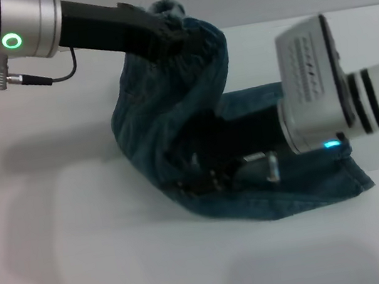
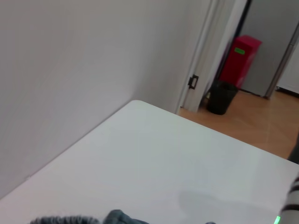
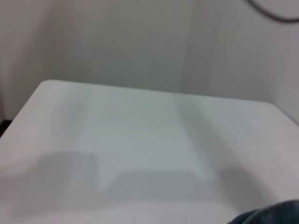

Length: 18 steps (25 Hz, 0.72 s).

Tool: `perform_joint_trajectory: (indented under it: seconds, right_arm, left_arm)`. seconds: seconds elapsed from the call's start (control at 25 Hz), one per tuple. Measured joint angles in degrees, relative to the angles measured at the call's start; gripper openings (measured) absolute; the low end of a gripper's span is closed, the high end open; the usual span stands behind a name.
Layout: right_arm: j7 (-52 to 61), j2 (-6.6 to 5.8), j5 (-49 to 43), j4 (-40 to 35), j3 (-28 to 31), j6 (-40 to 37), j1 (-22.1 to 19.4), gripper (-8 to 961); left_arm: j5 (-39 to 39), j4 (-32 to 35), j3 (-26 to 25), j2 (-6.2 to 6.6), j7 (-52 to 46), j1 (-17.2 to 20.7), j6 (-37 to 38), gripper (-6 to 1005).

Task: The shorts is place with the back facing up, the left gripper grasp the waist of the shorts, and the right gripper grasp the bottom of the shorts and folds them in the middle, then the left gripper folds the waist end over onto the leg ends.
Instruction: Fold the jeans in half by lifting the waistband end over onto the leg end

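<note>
The faded blue denim shorts hang in a raised fold from the left gripper, which is shut on the ruffled waist high above the table's far side. From there the cloth drapes down to the table, and its lower part lies flat toward the front right. The right gripper is over the denim, in front of the raised fold. Slivers of denim show at the edge of the left wrist view and of the right wrist view. The leg ends cannot be made out.
The shorts lie on a white table with a pale wall behind it. The left wrist view shows the table's far corner, an open doorway, a red bin and a black bin on the floor beyond.
</note>
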Motion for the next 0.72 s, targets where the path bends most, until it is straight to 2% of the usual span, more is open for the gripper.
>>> perform_joint_trajectory:
  seconds: [0.4, 0.52, 0.56, 0.72]
  right_arm:
    - [-2.83, -0.21, -0.75, -5.05, 3.12, -2.52, -9.19, 617]
    - [-3.63, -0.04, -0.51, -6.61, 7.43, -6.47, -12.24, 617]
    - [-3.63, -0.04, -0.51, -6.61, 7.43, -6.47, -12.24, 617]
    - [-3.66, -0.04, -0.47, -6.12, 14.03, -12.05, -14.07, 617]
  left_arm:
    - [0.43, -0.22, -0.32, 0.21, 0.0, 0.23, -1.29, 43]
    - [0.44, -0.42, -0.47, 0.31, 0.0, 0.24, -1.53, 42]
    - [0.45, -0.48, -0.54, 0.33, 0.0, 0.25, -1.67, 42]
    - [0.44, -0.56, -0.58, 0.4, -0.01, 0.42, -2.13, 42]
